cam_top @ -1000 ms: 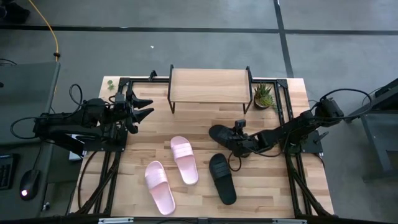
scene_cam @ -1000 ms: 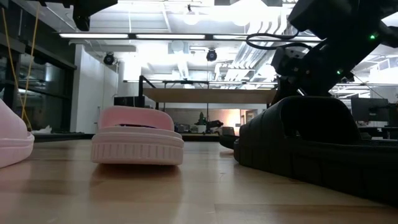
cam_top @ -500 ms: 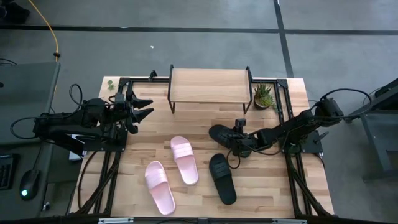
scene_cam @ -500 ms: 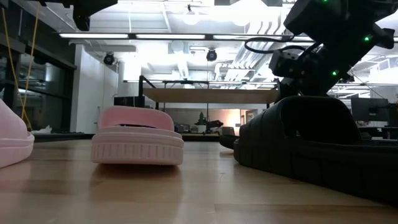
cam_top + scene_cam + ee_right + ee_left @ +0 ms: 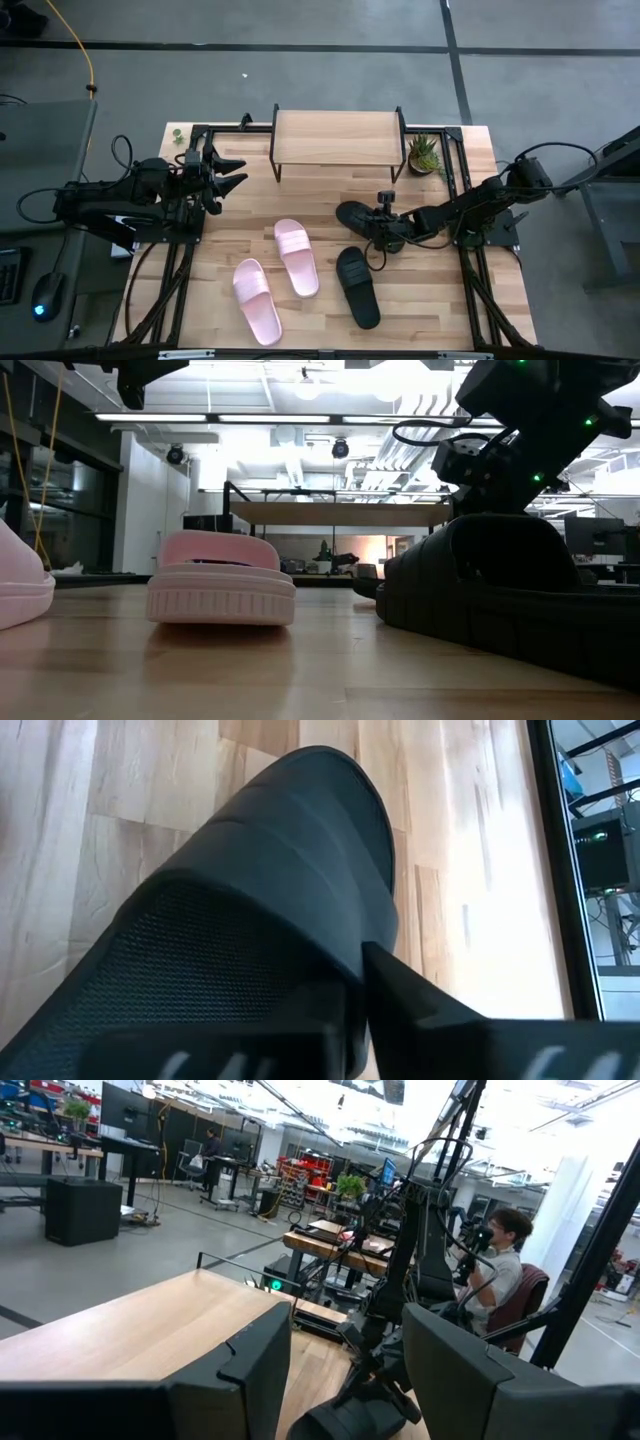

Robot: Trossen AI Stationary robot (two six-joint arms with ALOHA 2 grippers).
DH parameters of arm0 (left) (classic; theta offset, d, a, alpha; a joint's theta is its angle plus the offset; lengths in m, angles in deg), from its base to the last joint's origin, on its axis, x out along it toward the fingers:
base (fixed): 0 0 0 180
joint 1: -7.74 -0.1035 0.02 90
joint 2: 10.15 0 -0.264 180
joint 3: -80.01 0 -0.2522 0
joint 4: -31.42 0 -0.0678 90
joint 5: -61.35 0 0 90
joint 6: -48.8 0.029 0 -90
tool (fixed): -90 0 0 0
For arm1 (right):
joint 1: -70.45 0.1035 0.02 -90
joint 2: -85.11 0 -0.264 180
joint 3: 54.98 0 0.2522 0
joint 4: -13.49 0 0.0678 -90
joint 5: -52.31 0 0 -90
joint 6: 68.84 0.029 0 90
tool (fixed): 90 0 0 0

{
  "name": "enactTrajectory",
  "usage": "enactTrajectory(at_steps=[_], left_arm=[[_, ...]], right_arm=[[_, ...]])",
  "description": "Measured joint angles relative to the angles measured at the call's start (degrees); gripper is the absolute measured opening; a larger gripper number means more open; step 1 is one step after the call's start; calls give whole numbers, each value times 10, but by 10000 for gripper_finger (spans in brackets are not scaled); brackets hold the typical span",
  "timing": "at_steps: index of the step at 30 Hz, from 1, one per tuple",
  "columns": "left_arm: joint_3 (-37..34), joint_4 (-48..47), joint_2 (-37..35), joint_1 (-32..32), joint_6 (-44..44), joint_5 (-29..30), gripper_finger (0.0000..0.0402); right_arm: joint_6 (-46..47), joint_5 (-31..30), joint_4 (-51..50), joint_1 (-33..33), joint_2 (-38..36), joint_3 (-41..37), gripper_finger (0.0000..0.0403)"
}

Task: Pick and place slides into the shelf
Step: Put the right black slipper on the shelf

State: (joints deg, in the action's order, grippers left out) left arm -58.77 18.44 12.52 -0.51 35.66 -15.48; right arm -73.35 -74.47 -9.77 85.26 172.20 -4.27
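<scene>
**Right arm just clamped the first black slide**

Since a second ago my right gripper [image 5: 372, 228] has gone from half open to closed on the strap edge of the upper black slide [image 5: 356, 217]; the arm nudged in a touch too. Everything else sits as it was.

That slide lies just right of table centre, at about 5 o'clock from the shelf [image 5: 337, 138]. The other black slide [image 5: 358, 286] is at 6 o'clock from it, near but apart. The pink pair [image 5: 296, 256] [image 5: 257, 300] lies off toward 8 o'clock. The shelf stands empty at the 12 o'clock edge, a small potted plant [image 5: 424, 154] just beside it at 3 o'clock.

What worries me: in the right wrist view the fingers [image 5: 420, 1005] pinch only the strap's rim [image 5: 300, 910], so I reckon the slide could hang crooked or slip free on the lift. A dangling sole might also clip the shelf's board or the plant on the way in.

Right arm is stretched low from the 3 o'clock side, wrist tilted about halfway over the table. Left gripper [image 5: 228, 172] waits at the 9 o'clock edge, fingers parted, holding nothing.
</scene>
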Motion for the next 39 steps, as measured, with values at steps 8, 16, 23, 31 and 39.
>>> enactTrajectory(at_steps=[8, 16, 23, 31, 39], left_arm=[[0, 0, 0, 0, 0, 0, 175], [0, 0, 0, 0, 0, 0, 175], [0, 0, 0, 0, 0, 10, 175], [0, 0, 0, 0, 0, 10, 175], [0, 0, 0, 0, 0, 11, 175]], right_arm=[[10, -7, 0, -7, 0, 0, 4], [-13, -23, -10, -13, -1, 5, 2], [-4, -36, -110, -14, 0, 79, 1], [13, -63, -231, -13, 0, 171, 1], [45, -73, -356, -13, 0, 258, 1]])
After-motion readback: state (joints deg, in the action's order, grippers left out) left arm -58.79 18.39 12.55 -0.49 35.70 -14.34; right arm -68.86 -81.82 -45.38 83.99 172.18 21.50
